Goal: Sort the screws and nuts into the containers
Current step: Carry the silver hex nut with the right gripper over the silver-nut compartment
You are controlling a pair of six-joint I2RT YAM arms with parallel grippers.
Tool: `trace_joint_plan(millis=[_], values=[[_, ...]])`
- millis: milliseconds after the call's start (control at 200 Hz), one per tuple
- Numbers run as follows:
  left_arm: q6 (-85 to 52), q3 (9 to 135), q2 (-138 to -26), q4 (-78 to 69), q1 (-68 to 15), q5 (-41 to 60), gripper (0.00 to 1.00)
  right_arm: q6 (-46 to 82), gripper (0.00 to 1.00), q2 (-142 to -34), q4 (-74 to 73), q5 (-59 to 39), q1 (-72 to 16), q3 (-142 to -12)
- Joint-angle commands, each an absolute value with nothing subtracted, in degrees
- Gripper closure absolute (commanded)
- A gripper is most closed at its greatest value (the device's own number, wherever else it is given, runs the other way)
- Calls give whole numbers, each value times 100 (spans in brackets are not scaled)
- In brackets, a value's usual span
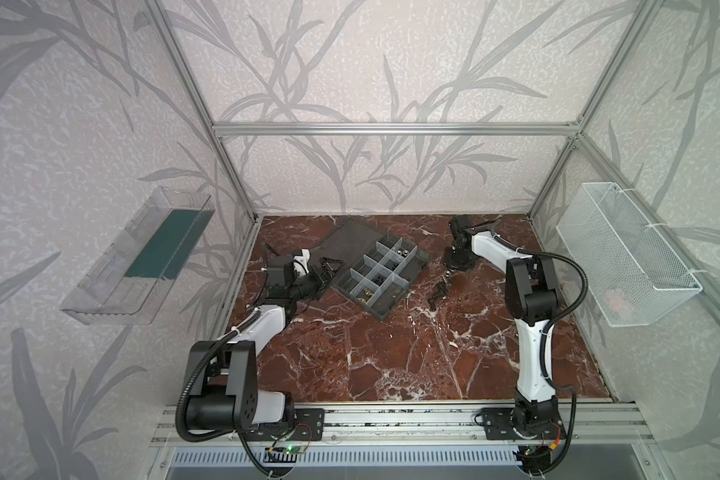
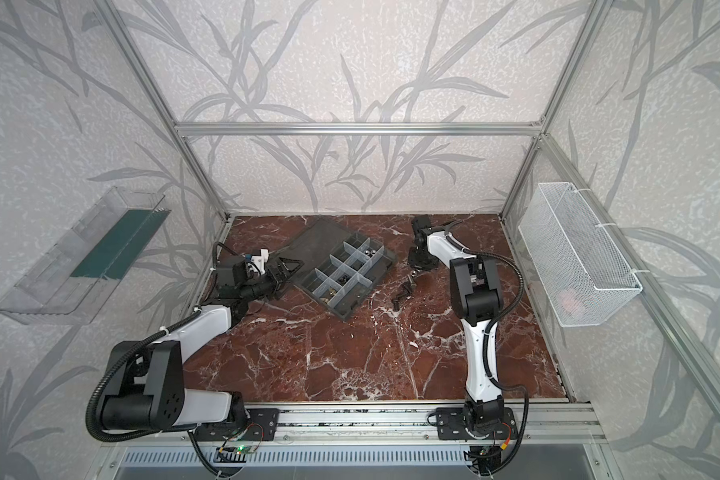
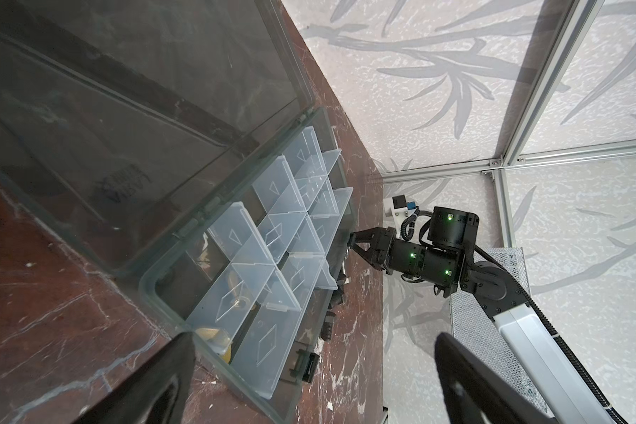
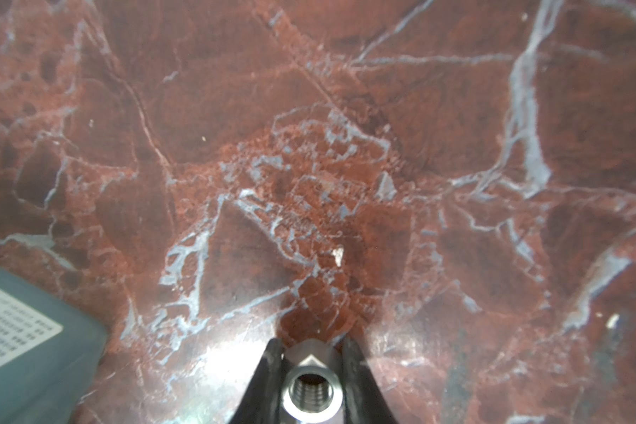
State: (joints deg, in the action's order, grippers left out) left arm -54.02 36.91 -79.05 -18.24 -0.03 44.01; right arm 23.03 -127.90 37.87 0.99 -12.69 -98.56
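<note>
The containers are the cells of a dark grey organizer box (image 1: 391, 286) (image 2: 352, 300) with whitish dividers (image 3: 257, 253), its lid (image 1: 346, 241) laid flat open behind. Some cells hold silver nuts (image 1: 402, 252), dark screws (image 1: 377, 280) and brass nuts (image 3: 213, 337). Several dark screws (image 1: 437, 293) (image 2: 404, 293) (image 3: 327, 326) lie on the marble right of the box. Just behind them my right gripper (image 1: 454, 266) (image 2: 418, 266) (image 4: 311, 347) points down at the table. Its fingers press both sides of a silver nut (image 4: 311, 389). My left gripper (image 1: 329, 270) (image 3: 313, 337) stands open and empty at the box's left edge.
The floor is red-brown marble (image 1: 391, 357). A clear wall bin (image 1: 142, 257) hangs at left and a white wire mesh basket (image 1: 624, 253) at right. A corner of a grey-blue box with a white label (image 4: 19, 330) shows in the right wrist view.
</note>
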Motion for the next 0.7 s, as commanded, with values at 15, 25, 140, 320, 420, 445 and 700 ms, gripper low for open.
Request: trace_joint_plan(millis=[15, 25, 140, 320, 420, 445, 700], values=[[-5404, 3718, -7742, -1885, 0, 4474, 0, 2104, 91, -12397, 3351, -322, -1248, -9423], [-5398, 3718, -7739, -1888, -7, 4478, 0, 2099, 91, -12343, 3266, -360, -1248, -9372], [-5453, 3692, -7746, -1981, 0, 4501, 1, 2053, 94, -11790, 2381, -696, -1265, -8876], [-5468, 3682, -7768, -1995, -7, 4474, 0, 1890, 95, -10969, 1425, -885, -1477, -8403], [-5487, 3683, -7790, -2028, -4, 4482, 0, 1834, 95, -10715, 917, -961, -1720, -8267], [-5489, 3683, -7803, -2035, -3, 4482, 1, 1805, 95, -10705, 860, -985, -1794, -8304], [-5518, 3652, -7796, -2083, -7, 4509, 1, 1901, 96, -11467, 1009, -1163, -2348, -9393]])
